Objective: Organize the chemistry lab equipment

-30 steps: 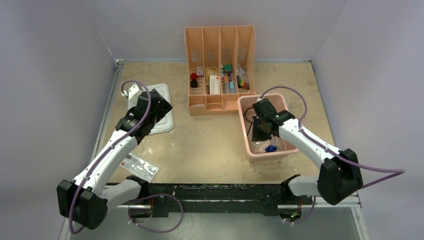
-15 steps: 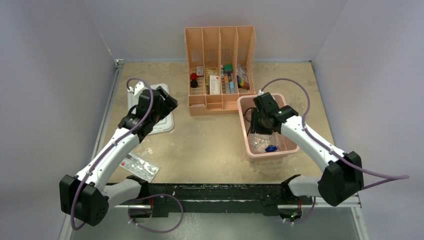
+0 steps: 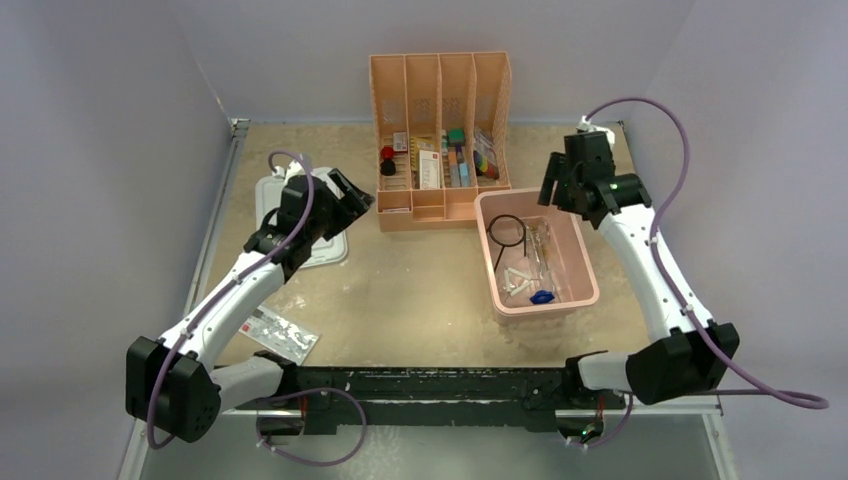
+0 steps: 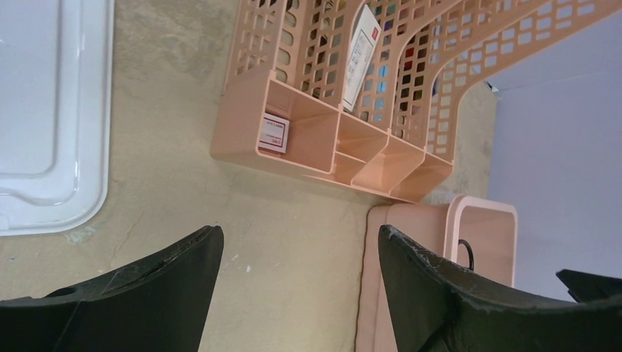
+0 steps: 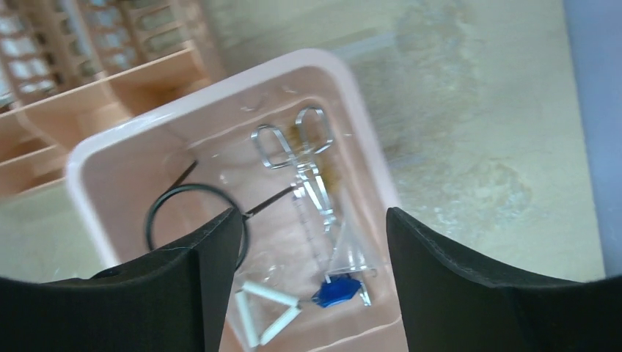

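Overhead, the black wire ring (image 3: 505,229), tongs (image 3: 541,246), white triangle (image 3: 519,276) and blue-capped tube (image 3: 541,297) lie inside the pink bin (image 3: 546,310), the right gripper (image 3: 556,186) at its one o'clock. Left wrist view: the left gripper (image 4: 299,233) gapes wide, empty, peach organizer (image 4: 323,139) at twelve o'clock. Right wrist view: jaws equally wide, empty, above the bin.

No text, brand or number can be read in any view. Printing is seen but is too small to be made out. In the left wrist view, a small white label with a red border (image 4: 273,133) is seen in a front compartment of the peach divided organizer (image 4: 242,139), left of centre, and a white card with red marks (image 4: 359,57) stands in a slot at the top. In the top view, a flat red-and-white printed packet (image 3: 280,335) lies at the lower left.
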Tool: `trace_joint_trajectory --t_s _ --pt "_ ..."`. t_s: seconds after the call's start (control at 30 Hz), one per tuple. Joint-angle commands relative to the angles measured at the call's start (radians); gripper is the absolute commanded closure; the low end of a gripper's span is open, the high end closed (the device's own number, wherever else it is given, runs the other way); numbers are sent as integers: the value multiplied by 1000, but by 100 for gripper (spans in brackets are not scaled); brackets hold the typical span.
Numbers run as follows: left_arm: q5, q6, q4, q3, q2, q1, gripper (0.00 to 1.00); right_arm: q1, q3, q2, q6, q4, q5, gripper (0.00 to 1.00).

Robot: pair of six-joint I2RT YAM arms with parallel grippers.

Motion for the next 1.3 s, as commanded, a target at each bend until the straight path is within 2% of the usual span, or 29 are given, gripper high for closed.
trace_joint_trajectory --t_s 0.0,0.17,0.6,0.73,0.93,1.07,1.27 --pt "69 24 87 0 2 3 23 -109 1 37 -35 -34 -30 25" --pt "63 29 85 -6 4 3 23 -165 -71 49 -15 -32 -145 23" --pt "66 37 79 8 30 3 23 -194 -191 37 13 -48 -209 23" --pt "12 42 24 24 34 3 24 -193 -203 41 -1 -51 -335 29" --pt "-126 56 -110 75 50 5 24 -187 -225 46 -12 -30 -417 35" --pt "-151 58 -144 91 72 6 24 -155 -242 35 8 1 -472 36" --pt "-145 56 -150 101 93 6 24 -27 -246 60 84 38 -475 38"
